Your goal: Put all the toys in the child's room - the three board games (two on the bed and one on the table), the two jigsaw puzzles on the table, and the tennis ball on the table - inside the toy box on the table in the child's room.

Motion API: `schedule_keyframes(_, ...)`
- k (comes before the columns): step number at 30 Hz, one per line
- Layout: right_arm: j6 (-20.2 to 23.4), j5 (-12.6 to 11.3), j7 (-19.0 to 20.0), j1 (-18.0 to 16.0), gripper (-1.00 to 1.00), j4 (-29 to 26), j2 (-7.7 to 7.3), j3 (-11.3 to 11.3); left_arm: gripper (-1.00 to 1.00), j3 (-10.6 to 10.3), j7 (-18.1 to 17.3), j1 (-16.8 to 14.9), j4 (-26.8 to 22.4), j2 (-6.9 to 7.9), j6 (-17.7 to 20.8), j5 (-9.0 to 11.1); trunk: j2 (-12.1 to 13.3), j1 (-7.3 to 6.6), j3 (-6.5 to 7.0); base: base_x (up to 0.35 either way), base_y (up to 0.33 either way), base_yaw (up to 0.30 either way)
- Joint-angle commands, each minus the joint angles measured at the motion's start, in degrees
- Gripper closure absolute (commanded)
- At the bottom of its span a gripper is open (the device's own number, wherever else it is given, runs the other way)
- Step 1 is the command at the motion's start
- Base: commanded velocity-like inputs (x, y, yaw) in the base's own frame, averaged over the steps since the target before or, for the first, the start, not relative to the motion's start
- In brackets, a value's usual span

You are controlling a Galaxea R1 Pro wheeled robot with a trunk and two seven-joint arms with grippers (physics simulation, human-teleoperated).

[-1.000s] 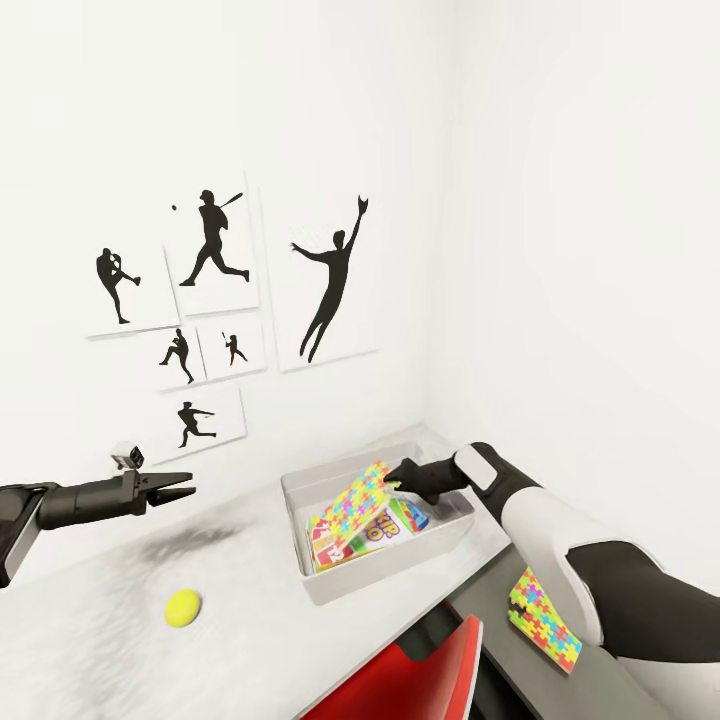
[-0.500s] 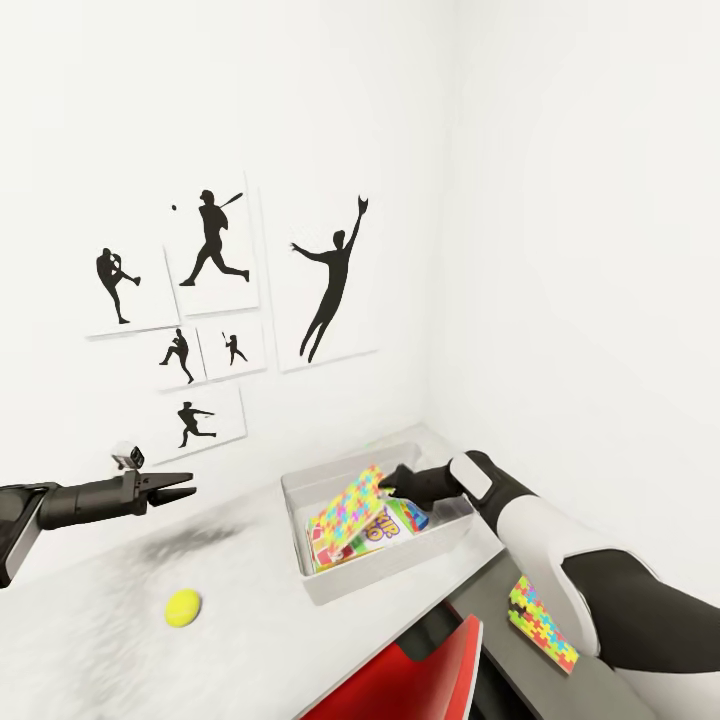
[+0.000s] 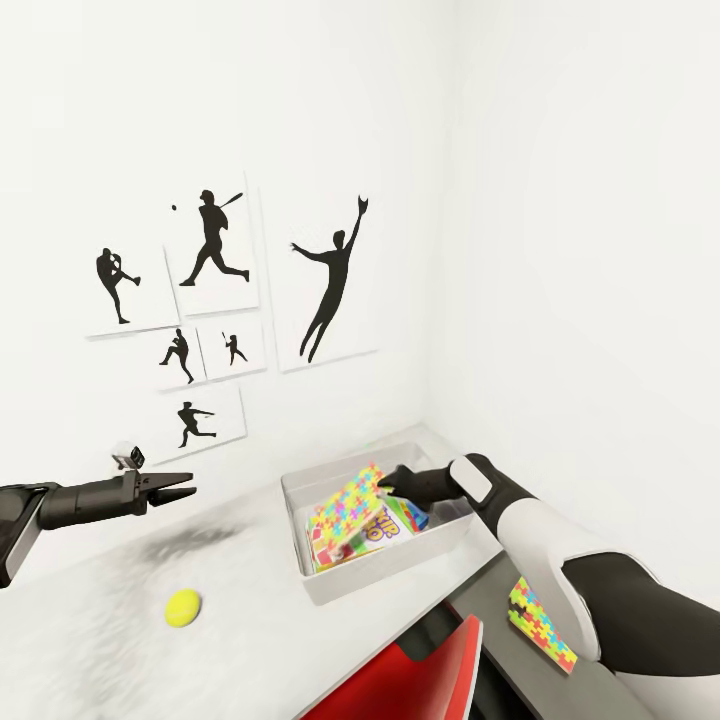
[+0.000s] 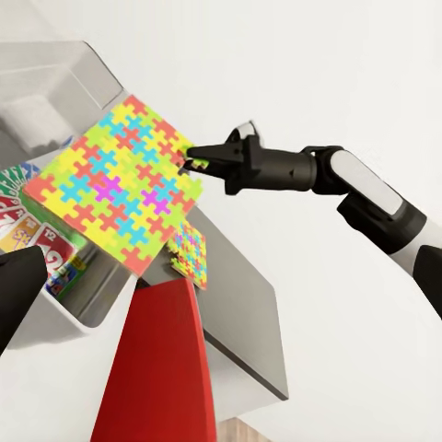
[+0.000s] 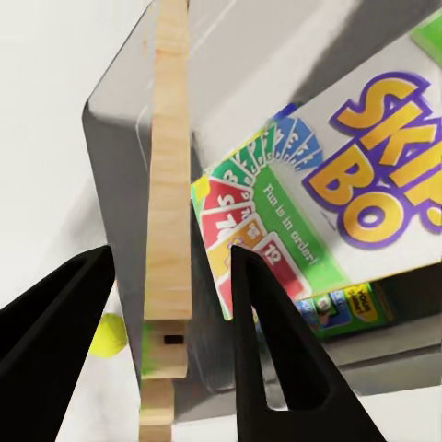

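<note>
White table (image 3: 250, 600): right gripper (image 3: 385, 485) pinches a puzzle (image 3: 345, 508) by its edge, tilted down into the box (image 3: 395, 570); left gripper (image 3: 180, 491) stands open.

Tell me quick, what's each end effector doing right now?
Left end effector: open, holding nothing.
Right end effector: closed on a jigsaw puzzle over the toy box.

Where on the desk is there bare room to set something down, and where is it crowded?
Free: the white table top between the tennis ball and the toy box. Crowded: the box, holding a printed game box under the jigsaw puzzle in the right gripper; a second puzzle lies on the grey section.
</note>
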Motion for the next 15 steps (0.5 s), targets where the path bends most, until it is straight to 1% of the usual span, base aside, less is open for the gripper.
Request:
schedule_keyframes(1, -0.02, 0.4, 1.28, -0.02, 1.0, 0.01, -0.04, 0.37, -1.0, 0.0, -0.21, -0.01, 0.0, 0.01, 0.61, -0.01, -0.04, 0.02, -0.03, 0.0, 0.0, 0.0)
schedule_keyframes(3, -0.1, 0.42, 2.76, -0.03, 1.0, 0.01, -0.06, 0.43, -1.0, -0.01, -0.21, -0.01, 0.0, 0.01, 0.61, -0.01, -0.04, 0.02, -0.03, 0.0, 0.0, 0.0)
schedule_keyframes(5, -0.13, 0.43, 3.34, -0.03, 1.0, 0.01, -0.15, 1.17, -1.0, 0.0, -0.21, -0.01, 0.0, 0.01, 0.61, -0.01, -0.04, 0.02, -0.03, 0.0, 0.0, 0.0)
schedule_keyframes(9, -0.23, 0.33, 4.01, -0.06, 1.0, -0.06, -0.48, 6.23, -1.0, -0.01, -0.21, -0.01, 0.0, 0.01, 0.61, -0.01, -0.04, 0.02, -0.03, 0.0, 0.0, 0.0)
schedule_keyframes(10, -0.37, 0.3, 4.25, -0.07, 1.0, -0.07, -0.49, 7.08, -1.0, 0.0, -0.21, -0.01, 0.0, 0.01, 0.61, -0.01, -0.04, 0.02, -0.03, 0.0, 0.0, 0.0)
schedule_keyframes(11, -0.73, 0.29, 4.61, -0.06, 1.0, -0.07, -0.48, 7.62, -1.0, 0.01, -0.21, -0.01, 0.0, 0.01, 0.61, -0.01, -0.04, 0.02, -0.03, 0.0, 0.0, 0.0)
schedule_keyframes(15, -2.22, 0.32, 6.13, -0.04, 1.0, -0.08, -0.34, 8.45, -1.0, 0.03, -0.21, -0.01, 0.0, 0.01, 0.61, -0.01, -0.04, 0.02, -0.03, 0.0, 0.0, 0.0)
